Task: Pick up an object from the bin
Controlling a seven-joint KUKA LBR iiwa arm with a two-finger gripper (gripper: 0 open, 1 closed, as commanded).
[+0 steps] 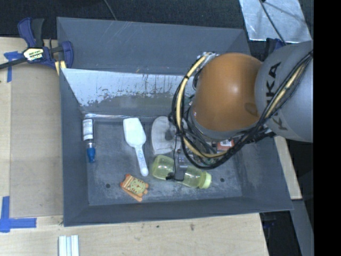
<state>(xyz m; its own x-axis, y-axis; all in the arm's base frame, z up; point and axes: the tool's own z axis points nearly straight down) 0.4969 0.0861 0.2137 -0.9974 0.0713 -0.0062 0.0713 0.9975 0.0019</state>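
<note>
Yellow-green plastic bottle (198, 179) lay on its side near the lower edge of the bin (160, 47), with the claw (179, 169) over its middle.
How wide the claw stood I could not tell, nor whether it had hold of anything. Smooth and round, the bottle would probably roll, so a grasp square across its body, closed gently in case the thin wall gave, looked wisest. A white scoop (136, 137) with a slim handle lay just to the left, and a flat orange packet (134, 186) sat toward the lower left corner, clear of the grasp.

Dim; glare on bin (117, 87) back wall (pale band), perhaps overhead lamp.
</note>
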